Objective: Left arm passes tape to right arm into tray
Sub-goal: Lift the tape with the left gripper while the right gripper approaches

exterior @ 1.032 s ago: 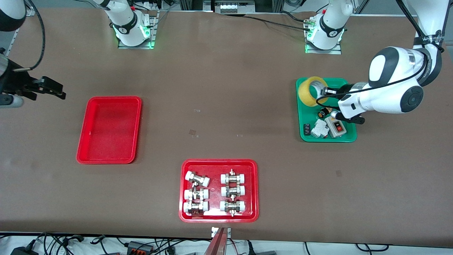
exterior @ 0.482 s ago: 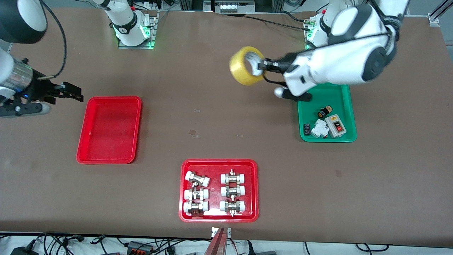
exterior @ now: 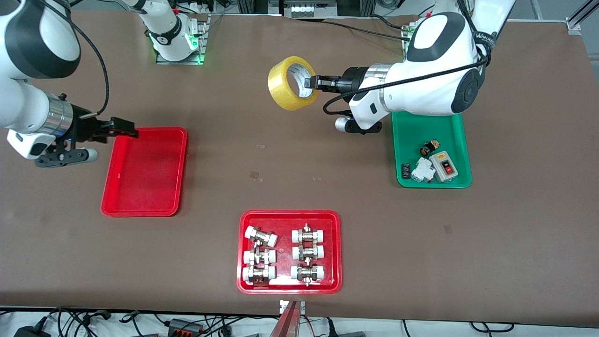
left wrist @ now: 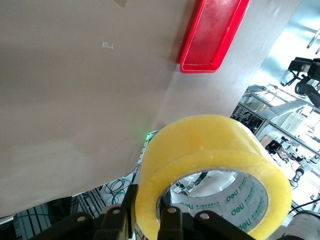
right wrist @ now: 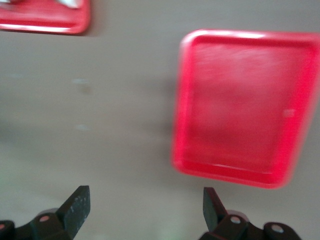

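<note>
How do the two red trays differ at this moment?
The plain red tray is empty; the red tray with fittings holds six metal pipe fittings. The plain one lies toward the right arm's end of the table, farther from the front camera; the other sits mid-table, nearest the camera. Both are rectangular with raised rims.

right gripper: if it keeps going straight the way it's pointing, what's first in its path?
Probably the bare table top. The open right gripper points nearly straight down, just beside the plain red tray; heights are unclear.
</note>
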Action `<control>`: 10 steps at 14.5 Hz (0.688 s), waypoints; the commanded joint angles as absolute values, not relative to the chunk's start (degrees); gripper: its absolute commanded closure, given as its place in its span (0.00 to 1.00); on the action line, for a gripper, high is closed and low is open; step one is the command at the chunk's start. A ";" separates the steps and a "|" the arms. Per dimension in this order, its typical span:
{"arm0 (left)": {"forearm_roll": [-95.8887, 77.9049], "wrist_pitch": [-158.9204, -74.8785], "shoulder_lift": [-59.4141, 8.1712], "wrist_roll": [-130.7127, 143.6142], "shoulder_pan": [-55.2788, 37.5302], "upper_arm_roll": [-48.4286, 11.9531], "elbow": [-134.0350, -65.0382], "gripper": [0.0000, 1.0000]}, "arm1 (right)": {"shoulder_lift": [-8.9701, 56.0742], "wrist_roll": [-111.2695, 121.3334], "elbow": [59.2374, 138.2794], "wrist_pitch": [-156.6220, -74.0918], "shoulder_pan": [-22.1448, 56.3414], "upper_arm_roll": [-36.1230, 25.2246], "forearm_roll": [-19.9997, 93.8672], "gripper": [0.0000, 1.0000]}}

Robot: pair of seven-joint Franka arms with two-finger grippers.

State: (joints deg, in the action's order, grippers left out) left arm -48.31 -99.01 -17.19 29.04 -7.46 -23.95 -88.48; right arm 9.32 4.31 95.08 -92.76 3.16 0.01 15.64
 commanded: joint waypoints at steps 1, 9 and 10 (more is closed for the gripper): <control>-49.57 -99.75 -18.19 29.80 -8.00 -23.91 -86.31 1.00 | 9.67 4.22 93.60 -90.88 5.52 -0.09 27.64 0.00; -49.39 -98.96 -17.93 29.88 -7.30 -23.99 -86.31 1.00 | 11.25 -15.09 83.41 -99.21 21.26 -0.09 42.27 0.00; -49.39 -98.88 -17.93 29.88 -7.12 -23.99 -86.31 1.00 | 11.51 -16.94 83.41 -101.49 22.14 -0.09 42.71 0.00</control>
State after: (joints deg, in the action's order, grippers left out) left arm -48.31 -99.75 -17.36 29.08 -7.43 -23.89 -88.13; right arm 9.72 -13.05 85.18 -98.63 20.32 0.49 40.67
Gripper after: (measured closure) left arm 0.784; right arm 0.000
